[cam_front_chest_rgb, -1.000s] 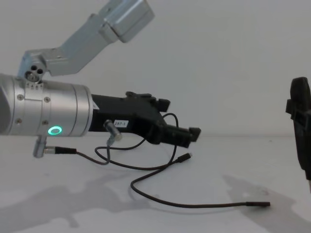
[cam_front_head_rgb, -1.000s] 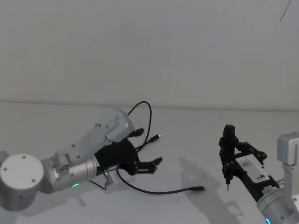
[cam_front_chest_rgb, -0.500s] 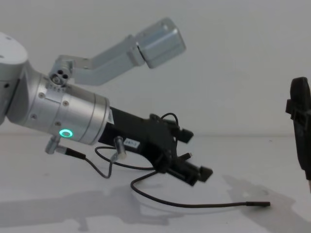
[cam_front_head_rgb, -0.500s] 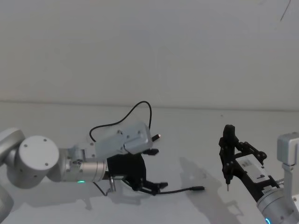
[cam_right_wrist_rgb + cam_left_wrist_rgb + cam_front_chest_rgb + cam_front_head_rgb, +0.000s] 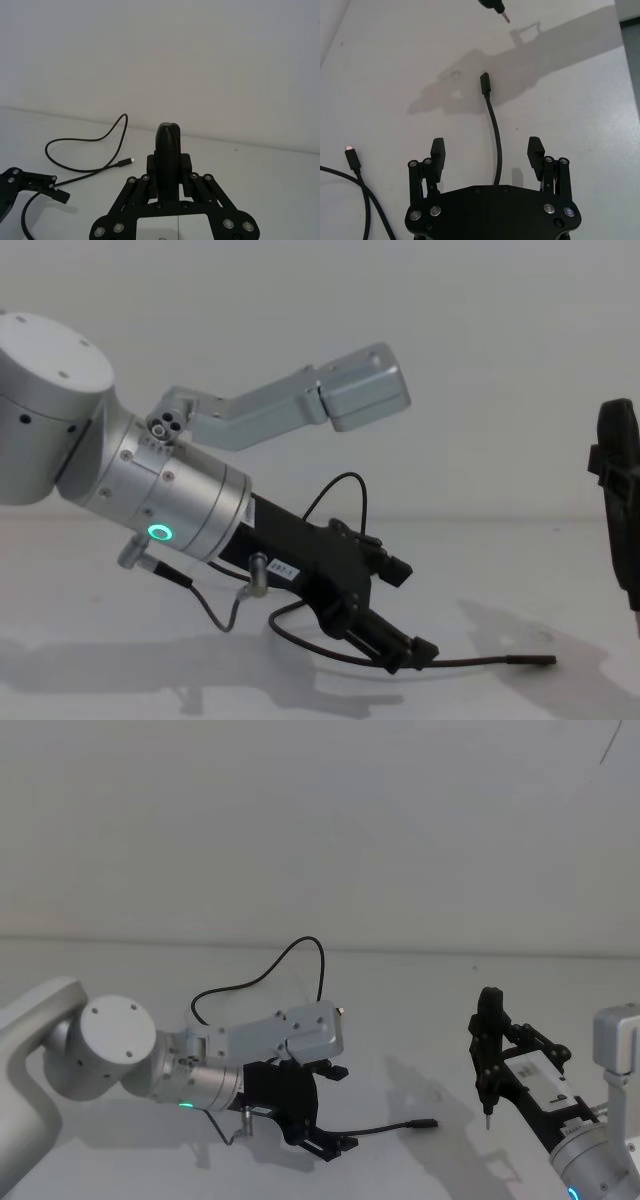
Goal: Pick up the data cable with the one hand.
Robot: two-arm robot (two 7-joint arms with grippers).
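1. Left gripper (image 5: 486, 146) is tilted nose-down onto the table (image 5: 560, 980), fingers spread wide. The cable (image 5: 492, 120) runs right up the gap between them, and nothing's pinched yet.
2. To get this right, I'd sink until both pads sit low on either side of the wire, keep it centred, then close. It's so thin that I reckon it could slip under the tips if they close too high.
3. The end stretch lies flat on the table. Its long axis runs with the gripper's reach, plug pointing to the robot's right, so the fingers close across it. Good setup.
4. The rest loops back behind the left arm.
5. Right gripper (image 5: 487, 1040) is parked at the right, fingers closed around a black tool.
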